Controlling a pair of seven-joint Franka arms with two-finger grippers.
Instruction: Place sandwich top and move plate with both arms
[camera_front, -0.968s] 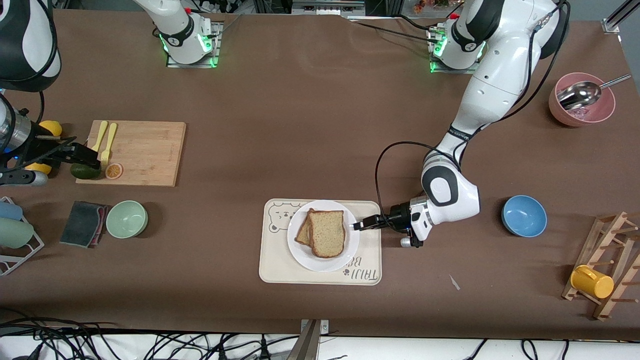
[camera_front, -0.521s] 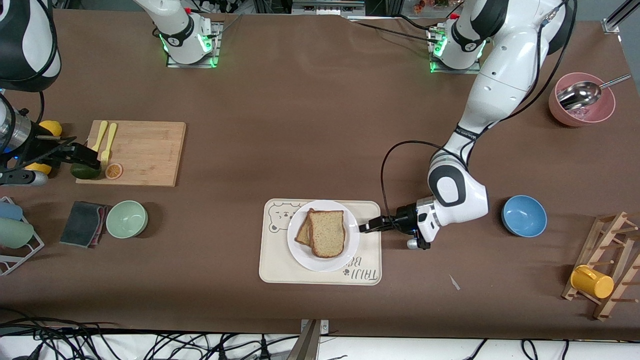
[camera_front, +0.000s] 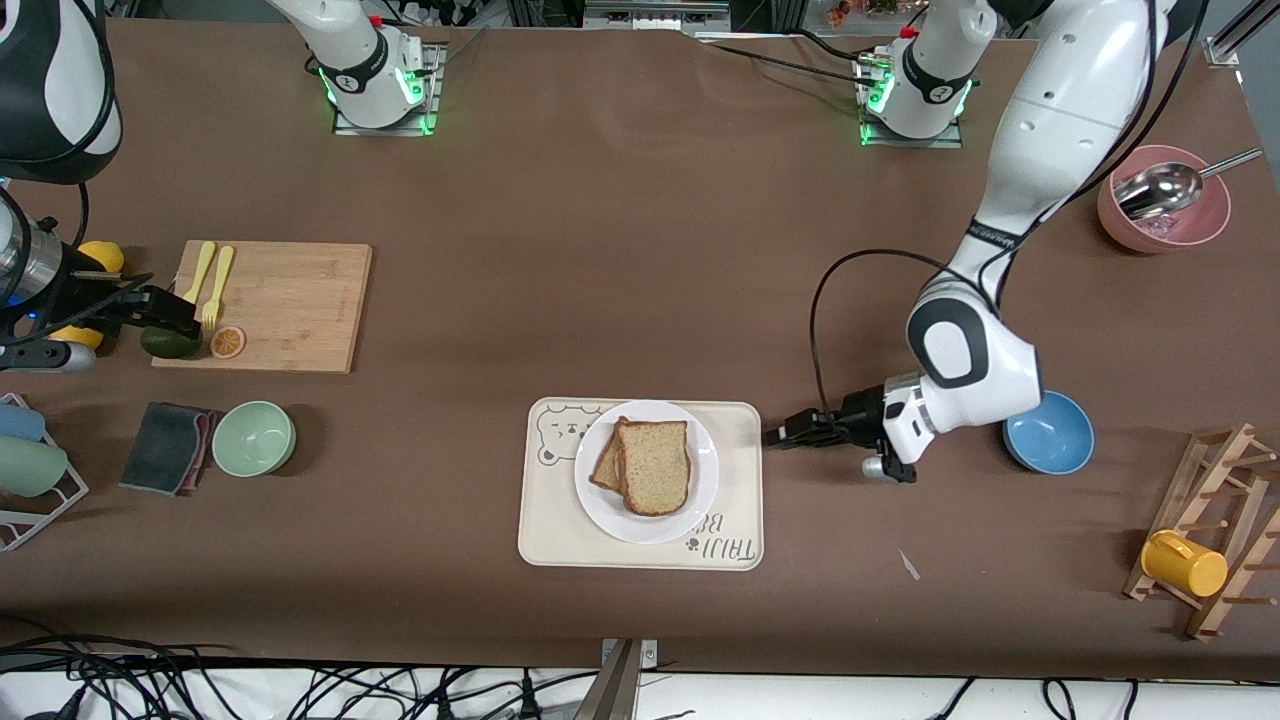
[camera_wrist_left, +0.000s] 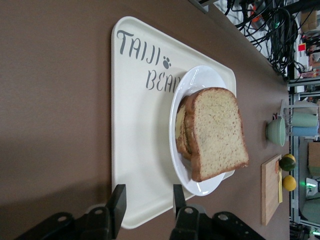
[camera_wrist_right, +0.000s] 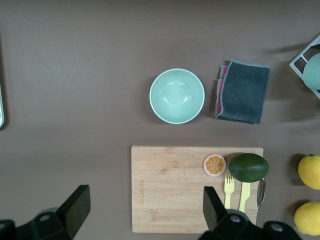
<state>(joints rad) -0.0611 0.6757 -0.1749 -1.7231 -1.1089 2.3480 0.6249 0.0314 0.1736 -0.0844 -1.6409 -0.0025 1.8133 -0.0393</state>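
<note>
The sandwich top (camera_front: 655, 465), a light-brown speckled bread slice, lies on a lower slice (camera_front: 605, 465) on the white plate (camera_front: 700, 490). The plate sits on the cream bear-printed tray (camera_front: 555, 520). My left gripper (camera_front: 780, 437) is open and empty, low over the table just off the tray's edge toward the left arm's end. The left wrist view shows its gripper (camera_wrist_left: 148, 202) facing the tray (camera_wrist_left: 135, 140), plate (camera_wrist_left: 197, 82) and sandwich top (camera_wrist_left: 215, 132). My right gripper (camera_front: 170, 318) waits open and empty over the end of the cutting board (camera_front: 290, 305); it also shows in the right wrist view (camera_wrist_right: 145, 205).
A blue bowl (camera_front: 1048, 432) sits beside the left arm's wrist. A pink bowl with a metal scoop (camera_front: 1165, 200) and a wooden rack with a yellow mug (camera_front: 1185, 563) are at that end. A green bowl (camera_front: 254, 438), a dark cloth (camera_front: 168, 447), an avocado (camera_wrist_right: 248, 167) and forks (camera_wrist_right: 230, 192) are near the right gripper.
My left gripper has drawn back from the plate's rim, off the tray, toward the left arm's end of the table. The sandwich, plate and right arm have not moved.
</note>
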